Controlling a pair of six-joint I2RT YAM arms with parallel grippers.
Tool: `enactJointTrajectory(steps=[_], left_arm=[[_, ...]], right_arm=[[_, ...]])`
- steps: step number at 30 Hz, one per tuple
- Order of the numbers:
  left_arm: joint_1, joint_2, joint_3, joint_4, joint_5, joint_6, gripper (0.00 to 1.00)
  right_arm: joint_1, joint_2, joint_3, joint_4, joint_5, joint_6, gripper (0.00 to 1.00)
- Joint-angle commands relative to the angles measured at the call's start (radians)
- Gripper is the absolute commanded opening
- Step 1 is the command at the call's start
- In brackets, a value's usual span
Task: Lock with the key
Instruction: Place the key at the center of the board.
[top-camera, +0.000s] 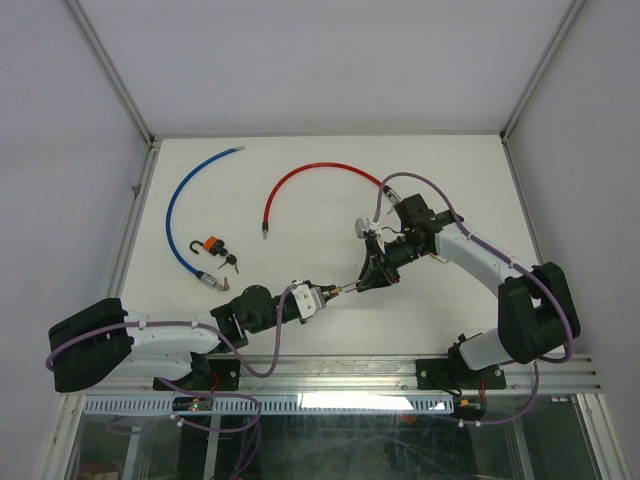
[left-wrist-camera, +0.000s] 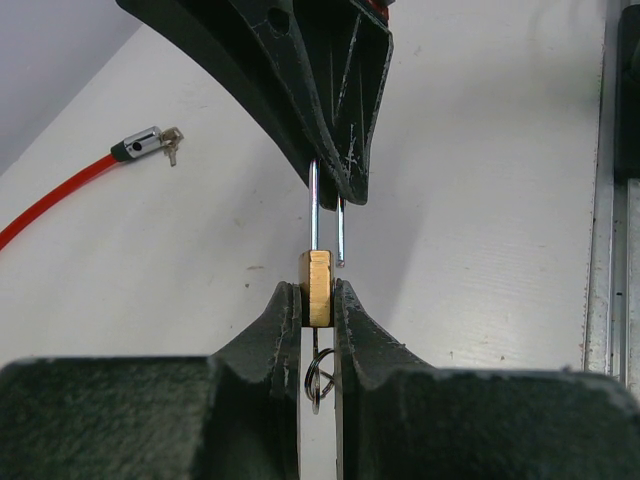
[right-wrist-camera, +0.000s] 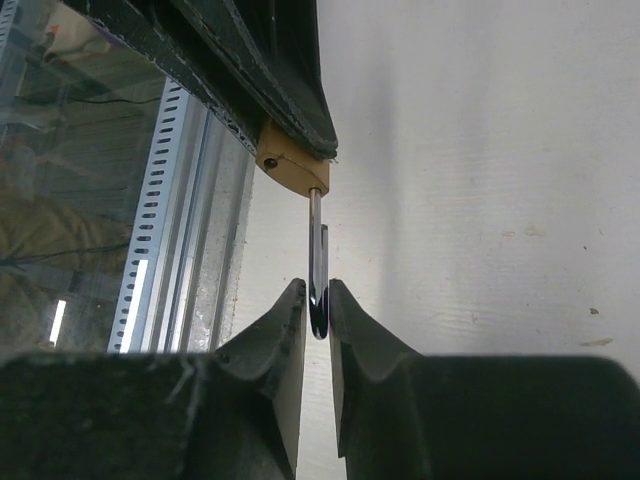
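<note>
Left claw (left-wrist-camera: 318, 296) grips brass padlock (left-wrist-camera: 318, 276); right claw (right-wrist-camera: 318, 300) is part open around its shackle (right-wrist-camera: 315, 230).

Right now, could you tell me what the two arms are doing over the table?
The left gripper is clamped on the brass padlock, a key ring hanging beneath it. The right gripper is part open around the shackle, whose free leg sits outside the body, so the lock is open. It is held by the left gripper alone, not yet locked.
</note>
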Motion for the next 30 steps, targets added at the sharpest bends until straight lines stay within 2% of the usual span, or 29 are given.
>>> enactJointTrajectory(steps=[1,8,21,26,29,30], left_arm=[[0.014,-0.033,0.002,0.079,-0.017,-0.021,0.0],[0.017,-0.046,-0.007,0.081,-0.017,-0.025,0.0],[0.017,-0.064,-0.016,0.077,-0.021,-0.025,0.0],[0.018,-0.072,-0.023,0.079,-0.027,-0.027,0.0],[0.018,-0.076,-0.025,0.081,-0.027,-0.026,0.0],[0.018,-0.077,-0.025,0.081,-0.027,-0.026,0.0]], right_arm=[[0.004,-0.005,0.037,-0.021,-0.083,-0.009,0.17],[-0.005,-0.007,0.048,-0.034,-0.109,-0.007,0.19],[-0.027,-0.009,0.058,-0.052,-0.144,-0.005,0.17],[-0.027,-0.008,0.059,-0.054,-0.145,-0.005,0.1],[-0.027,-0.008,0.061,-0.062,-0.149,-0.01,0.0],[-0.027,-0.008,0.064,-0.07,-0.153,-0.017,0.0]])
